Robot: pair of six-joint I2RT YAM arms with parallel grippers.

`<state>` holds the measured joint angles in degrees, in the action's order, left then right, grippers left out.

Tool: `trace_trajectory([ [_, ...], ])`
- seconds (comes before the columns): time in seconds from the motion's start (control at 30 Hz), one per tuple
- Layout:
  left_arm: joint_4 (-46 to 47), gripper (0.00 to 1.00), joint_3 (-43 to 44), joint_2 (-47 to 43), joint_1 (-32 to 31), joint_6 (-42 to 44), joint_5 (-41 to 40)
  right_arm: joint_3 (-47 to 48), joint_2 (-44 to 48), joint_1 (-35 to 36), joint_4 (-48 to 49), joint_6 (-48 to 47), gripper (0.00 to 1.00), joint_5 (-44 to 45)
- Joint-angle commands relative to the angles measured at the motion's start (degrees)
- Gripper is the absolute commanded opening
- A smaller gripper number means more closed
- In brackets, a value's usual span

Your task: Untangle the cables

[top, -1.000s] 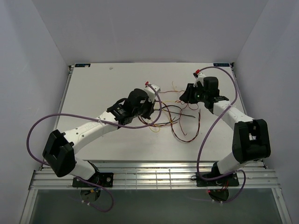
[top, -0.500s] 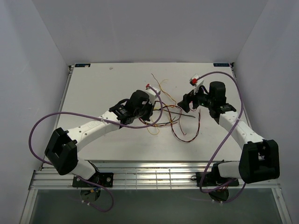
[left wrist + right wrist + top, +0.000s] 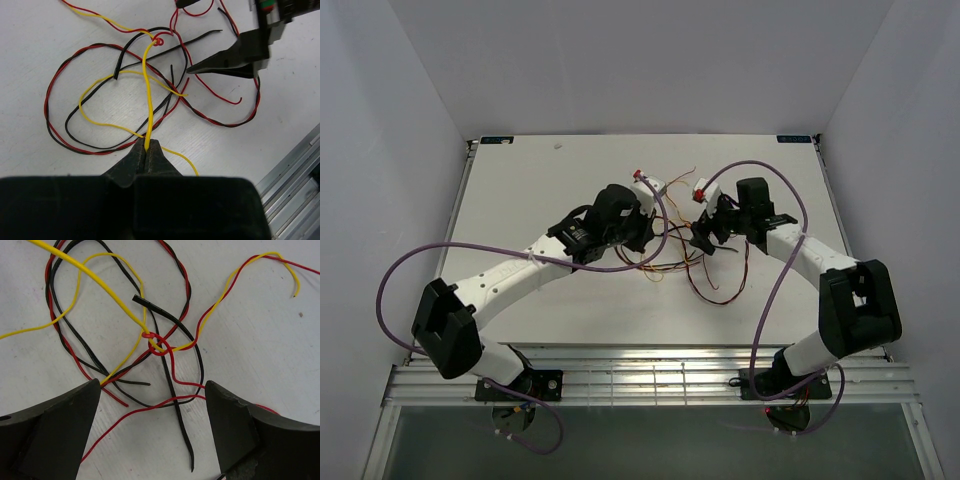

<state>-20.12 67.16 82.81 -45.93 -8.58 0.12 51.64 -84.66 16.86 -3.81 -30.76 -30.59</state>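
Thin yellow, red and black cables (image 3: pixel 160 347) lie tangled on the table, knotted mid-bundle.

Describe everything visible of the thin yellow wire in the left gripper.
The thin yellow wire is glossy, flexible, seemingly plastic-coated. The left gripper, shut, pinches it; from there it runs almost straight to a small red wire loop knotted round it. Beyond, it continues across the white table.
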Motion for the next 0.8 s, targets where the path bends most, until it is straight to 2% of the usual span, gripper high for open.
trace_trajectory([
  [0.0, 0.8, 0.0, 2.8, -4.0, 0.0, 1.3, 1.8, 5.0, -2.2, 2.6, -0.7, -4.8, 0.9, 6.6],
  [0.13, 0.7, 0.0, 3.0, -4.8, 0.0, 1.7, 0.7, 5.8, -4.2, 2.7, 1.2, -5.6, 0.9, 9.8],
  [0.2, 0.5, 0.0, 3.3, -4.8, 0.0, 2.1, -1.7, 6.1, -4.9, 2.8, 1.9, -6.9, 0.9, 9.6],
  [0.47, 0.0, 0.0, 4.3, -4.8, 0.1, 3.4, -2.4, 9.0, -10.4, 3.2, 3.1, -10.8, 0.94, 10.7],
  [0.57, -0.7, 0.0, 4.9, -4.5, 0.0, 3.7, -3.6, 10.0, -12.3, 3.4, 3.1, -13.5, 1.0, 9.3],
  [0.63, -0.9, 0.0, 5.2, -4.4, 0.1, 4.2, -3.5, 10.8, -13.8, 3.5, 4.2, -15.0, 0.96, 8.2],
  [0.77, -1.0, 0.0, 5.3, -4.1, 0.1, 5.1, -2.8, 11.2, -14.8, 3.6, 7.1, -17.9, 0.97, 4.2],
])
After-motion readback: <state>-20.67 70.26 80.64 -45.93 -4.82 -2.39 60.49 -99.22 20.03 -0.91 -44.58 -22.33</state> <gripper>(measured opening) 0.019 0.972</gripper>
